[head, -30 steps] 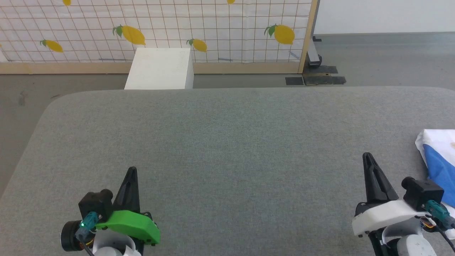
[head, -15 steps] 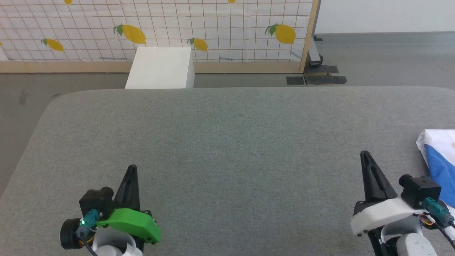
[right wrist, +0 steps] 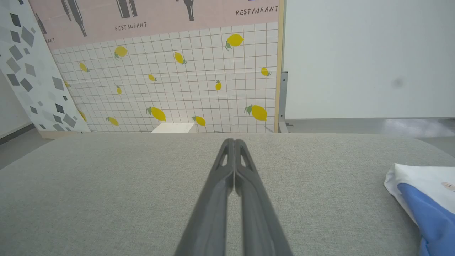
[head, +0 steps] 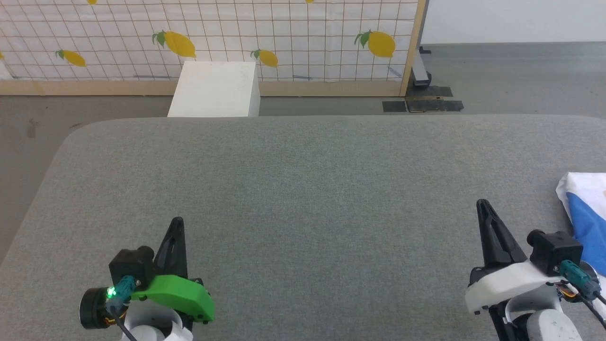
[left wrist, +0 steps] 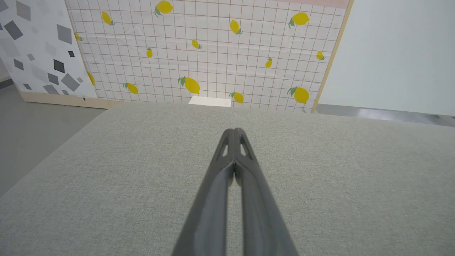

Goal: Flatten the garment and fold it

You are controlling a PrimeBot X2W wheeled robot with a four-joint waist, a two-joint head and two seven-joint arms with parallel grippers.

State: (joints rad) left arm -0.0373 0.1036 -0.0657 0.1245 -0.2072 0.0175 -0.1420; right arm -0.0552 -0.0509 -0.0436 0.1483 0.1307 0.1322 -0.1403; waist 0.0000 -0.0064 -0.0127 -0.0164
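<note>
Presently my left pincer (head: 176,227) and right pincer (head: 484,208) are shut tight and empty, parked wide apart over the grey pad (head: 303,189): a waiting stance, I judge. The garment (head: 584,208) lies near my right pincer's right, untouched.

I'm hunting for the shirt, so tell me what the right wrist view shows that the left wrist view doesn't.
Right wrist view, not the left: the white and blue T-shirt lying at the right side of the gray cushion, and the right pincer, shut and empty. Left wrist view, not the right: the left pincer, shut and empty. Both: the gray cushion, the lemon-print panel and the white box beyond its far edge.
</note>
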